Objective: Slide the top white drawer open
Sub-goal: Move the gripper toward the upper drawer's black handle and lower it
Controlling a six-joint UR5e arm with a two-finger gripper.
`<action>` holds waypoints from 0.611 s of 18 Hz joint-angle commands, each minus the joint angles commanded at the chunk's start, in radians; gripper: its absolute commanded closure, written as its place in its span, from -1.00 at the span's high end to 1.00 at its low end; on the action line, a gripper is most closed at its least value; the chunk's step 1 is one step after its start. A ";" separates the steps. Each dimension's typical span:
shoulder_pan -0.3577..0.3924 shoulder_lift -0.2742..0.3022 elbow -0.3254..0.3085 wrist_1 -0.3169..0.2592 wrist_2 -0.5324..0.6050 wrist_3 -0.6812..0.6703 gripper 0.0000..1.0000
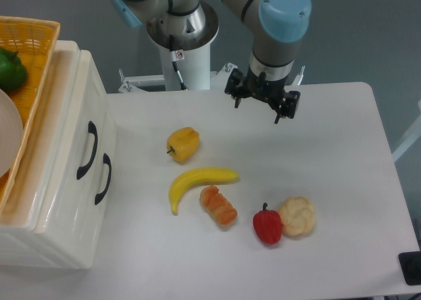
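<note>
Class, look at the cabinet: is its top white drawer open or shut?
Shut. The top white drawer sits flush with the lower drawer, with no gap showing, and the gripper hangs far from its black handle.

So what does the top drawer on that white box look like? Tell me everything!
The top white drawer is glossy and cream-white, like shiny plastic or ceramic. It has a curved black handle on its front. It is pushed all the way in, shut, sitting just above the matching lower drawer. A yellow woven basket rests on top of the cabinet. Nothing touches the handle; the gripper hangs far away over the table.
</note>
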 joint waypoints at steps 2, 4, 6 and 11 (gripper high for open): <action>-0.002 0.002 0.005 0.002 -0.046 -0.100 1.00; -0.017 0.006 0.006 0.006 -0.043 -0.128 1.00; -0.029 0.008 0.020 -0.003 -0.042 -0.140 1.00; -0.097 -0.003 0.026 0.000 -0.051 -0.339 1.00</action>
